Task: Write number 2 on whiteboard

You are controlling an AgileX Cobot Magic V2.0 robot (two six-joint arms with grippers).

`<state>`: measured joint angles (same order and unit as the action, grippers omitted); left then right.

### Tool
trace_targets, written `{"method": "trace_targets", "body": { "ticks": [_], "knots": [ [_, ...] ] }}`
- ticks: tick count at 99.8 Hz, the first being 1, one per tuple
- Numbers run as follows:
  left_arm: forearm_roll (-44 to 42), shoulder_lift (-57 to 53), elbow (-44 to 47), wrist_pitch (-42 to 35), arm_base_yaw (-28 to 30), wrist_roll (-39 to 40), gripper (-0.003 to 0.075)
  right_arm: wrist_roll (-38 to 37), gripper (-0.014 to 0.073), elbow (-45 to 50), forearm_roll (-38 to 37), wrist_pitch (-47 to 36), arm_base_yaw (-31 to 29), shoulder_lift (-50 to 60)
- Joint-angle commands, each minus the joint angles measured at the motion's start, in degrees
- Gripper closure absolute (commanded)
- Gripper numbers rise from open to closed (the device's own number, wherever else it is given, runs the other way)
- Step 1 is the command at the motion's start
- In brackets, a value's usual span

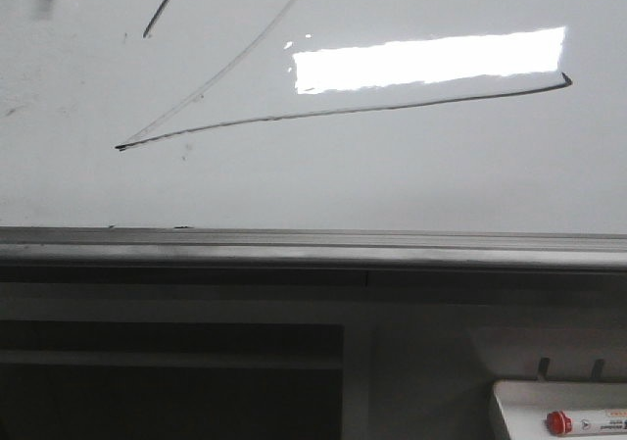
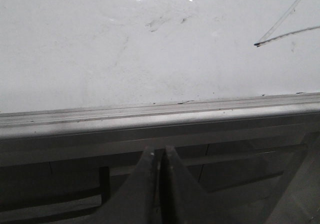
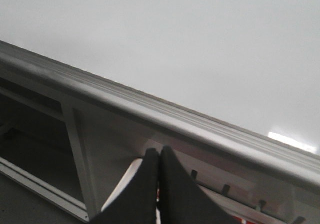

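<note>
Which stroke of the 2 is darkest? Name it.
The base stroke of the number 2 on the whiteboard: solid black from sharp corner to right end, whereas the diagonal is thin and faint.

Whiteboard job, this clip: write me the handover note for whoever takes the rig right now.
Left tool: shut, holding nothing, below the board's rim.
Right tool: shut, holding nothing, also below the rim.
Whiteboard: upright ahead, grey rim along its lower edge, bright glare on it.
Number 2: drawn in thin black line; the diagonal, the sharp left corner and the long, slightly rising base show. The top curve runs out of the front view.
Red-capped marker: lying in the small white tray at lower right.
Done: the writing looks finished, marker put away.
Left: probably nothing; check the top of the figure.
</note>
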<state>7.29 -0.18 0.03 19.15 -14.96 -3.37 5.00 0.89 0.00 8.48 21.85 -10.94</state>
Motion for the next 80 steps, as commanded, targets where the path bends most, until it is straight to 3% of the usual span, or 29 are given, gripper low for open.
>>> {"method": "trace_targets", "body": {
  "ticks": [1, 11, 80],
  "knots": [
    [0.4, -1.6, 0.6, -2.7, 0.1, 0.5, 0.0741, -0.4, 0.0654, 1.3, -1.0, 2.6, -1.7, 4.1],
    [0.4, -1.6, 0.6, -2.7, 0.1, 0.5, 0.0741, -0.3, 0.0654, 1.3, -2.1, 9.8, -2.7, 11.7],
    [0.7, -1.6, 0.6, -2.8, 0.1, 0.5, 0.0741, -0.3, 0.0654, 1.3, -3.2, 9.1, -3.6, 12.6]
  ]
}}
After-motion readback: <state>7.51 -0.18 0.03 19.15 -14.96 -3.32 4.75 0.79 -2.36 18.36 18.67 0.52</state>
